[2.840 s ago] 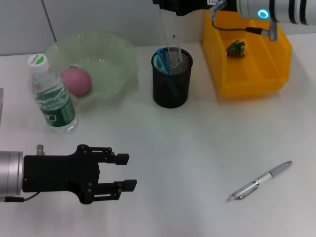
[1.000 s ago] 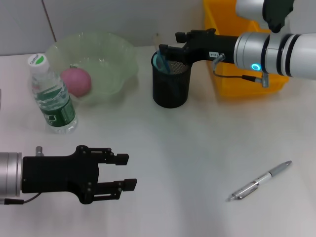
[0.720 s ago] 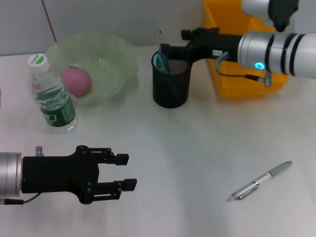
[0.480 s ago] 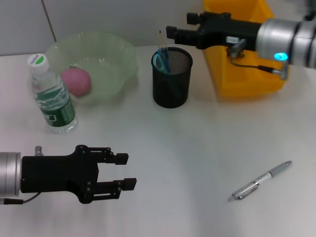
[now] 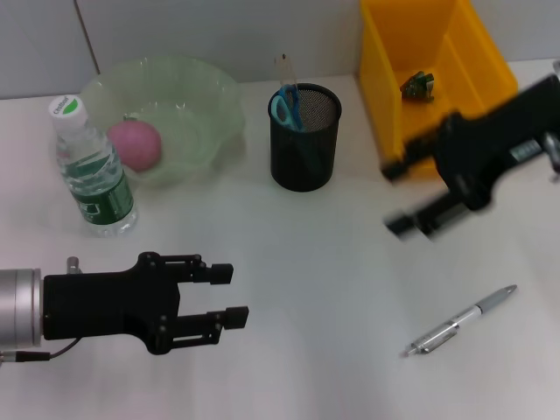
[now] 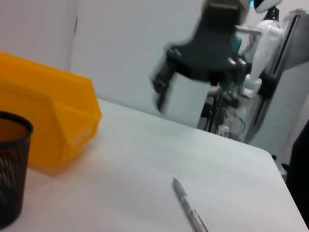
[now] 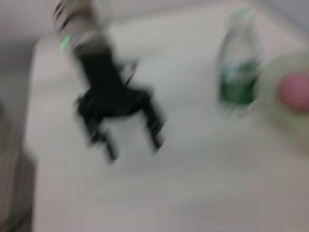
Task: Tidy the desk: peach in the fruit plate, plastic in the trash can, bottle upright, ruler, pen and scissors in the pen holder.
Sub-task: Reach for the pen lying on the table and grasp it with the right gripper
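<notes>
Basically, right hand point(image 5: 398, 197) is spread and empty, mid-air between the yellow bin point(image 5: 435, 114) and the pen point(image 5: 460, 332) lying flat on the desk point(image 5: 332, 289); risk: fingers nudge the pen, rolling it away.

Pink peach point(image 5: 135, 144), pale green plate point(image 5: 210, 105), yellow bin point(image 5: 385, 96), black mesh holder point(image 5: 304, 153).

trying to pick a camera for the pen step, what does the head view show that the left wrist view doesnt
Only the head view shows the left gripper, open over the near table, plus the bottle, peach, fruit plate and scissors. Only the left wrist view shows the background equipment beyond the table. Both show the pen lying flat, the pen holder, the yellow bin and the open right gripper.
</notes>
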### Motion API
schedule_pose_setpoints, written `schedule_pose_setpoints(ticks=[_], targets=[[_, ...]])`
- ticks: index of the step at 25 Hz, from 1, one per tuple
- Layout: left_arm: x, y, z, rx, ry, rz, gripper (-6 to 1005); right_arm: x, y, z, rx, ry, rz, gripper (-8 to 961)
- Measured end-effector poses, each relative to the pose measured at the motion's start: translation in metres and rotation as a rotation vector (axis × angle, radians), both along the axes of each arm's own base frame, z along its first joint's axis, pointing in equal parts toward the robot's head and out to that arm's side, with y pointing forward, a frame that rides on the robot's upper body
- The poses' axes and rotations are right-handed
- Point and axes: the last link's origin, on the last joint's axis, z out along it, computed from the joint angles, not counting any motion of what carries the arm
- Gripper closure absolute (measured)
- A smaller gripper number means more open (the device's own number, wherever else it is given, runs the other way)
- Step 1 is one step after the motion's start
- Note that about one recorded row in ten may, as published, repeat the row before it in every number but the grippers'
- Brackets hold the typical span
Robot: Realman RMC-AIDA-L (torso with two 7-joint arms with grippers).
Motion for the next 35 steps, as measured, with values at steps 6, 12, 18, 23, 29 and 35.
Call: schedule_pose_setpoints(ticks=[6,12,18,23,29,35], targets=[[-0.003,0.000,-0.003,0.032,-0.036,0.021,279,-0.006,-0.001,-0.005,-0.100,-0.217,0.094,196],[-0.007,0.007,-0.010,0.057,-0.008,0.060,271,-0.013,-0.002,-0.023,-0.186,-0.385,0.243,197],[-0.010,0.013,-0.006,0.116,-0.036,0.116,263,-0.002,-0.009,-0.048,-0.279,-0.533,0.391,198],[-0.011,0.015,-0.006,0.129,-0.040,0.129,256,0.002,-0.013,-0.058,-0.309,-0.585,0.456,199],[-0.010,0.008,-0.020,0.077,0.018,0.083,248,0.005,-0.016,-0.070,-0.336,-0.637,0.516,199],[-0.008,0.006,-0.027,0.054,0.066,0.030,240,0.007,-0.018,-0.079,-0.350,-0.672,0.517,200]])
